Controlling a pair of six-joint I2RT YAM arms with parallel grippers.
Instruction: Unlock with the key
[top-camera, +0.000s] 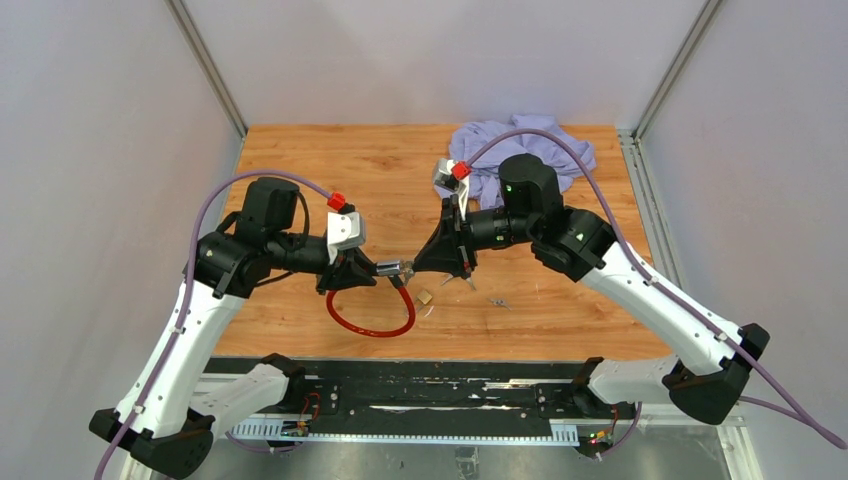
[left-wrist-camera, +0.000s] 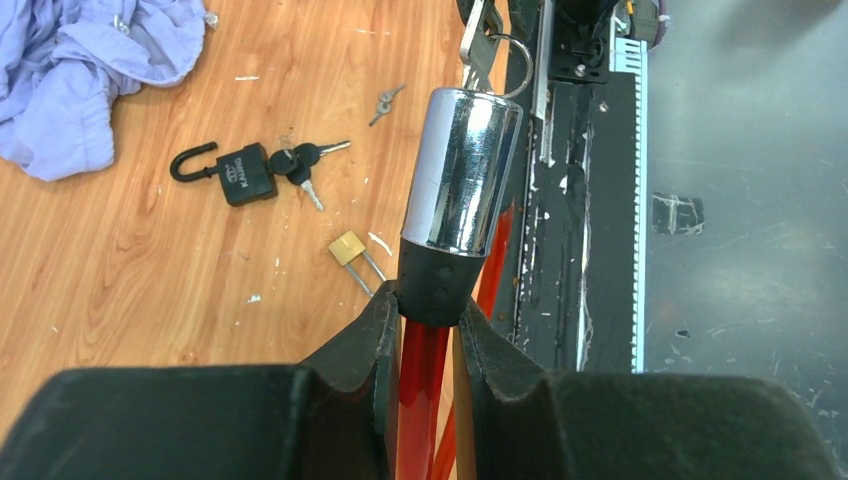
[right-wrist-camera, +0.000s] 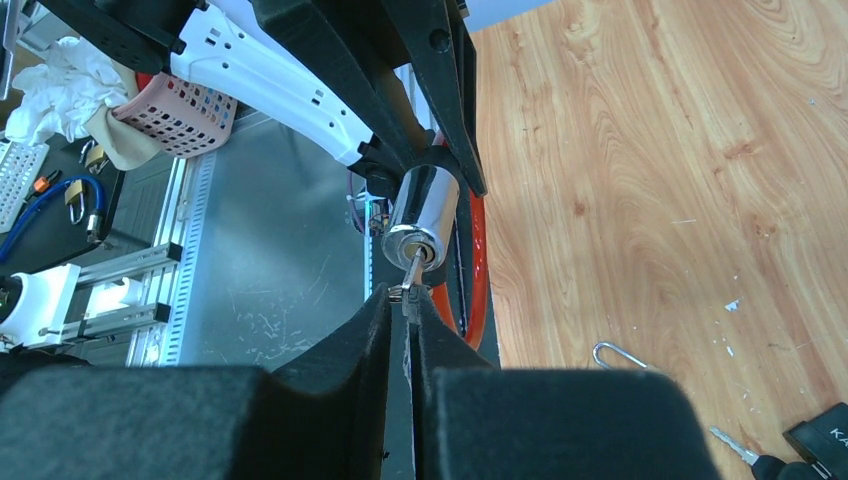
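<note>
Black left fingers (left-wrist-camera: 350, 355) pinching red cable lock (left-wrist-camera: 420, 400) just below its chrome cylinder (left-wrist-camera: 462, 170), centre frame; right fingers (right-wrist-camera: 340, 350) pinching key (right-wrist-camera: 413, 270) seated in cylinder, above worktop (top-camera: 560, 320)

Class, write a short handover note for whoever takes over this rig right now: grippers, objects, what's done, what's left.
The left gripper is shut on the black collar of the cable lock, its chrome cylinder held above the table.
The right gripper is shut on the key.
Done: key inserted in the cylinder's end.
Left: turn the key, free the red cable; its loop looks closed.
</note>
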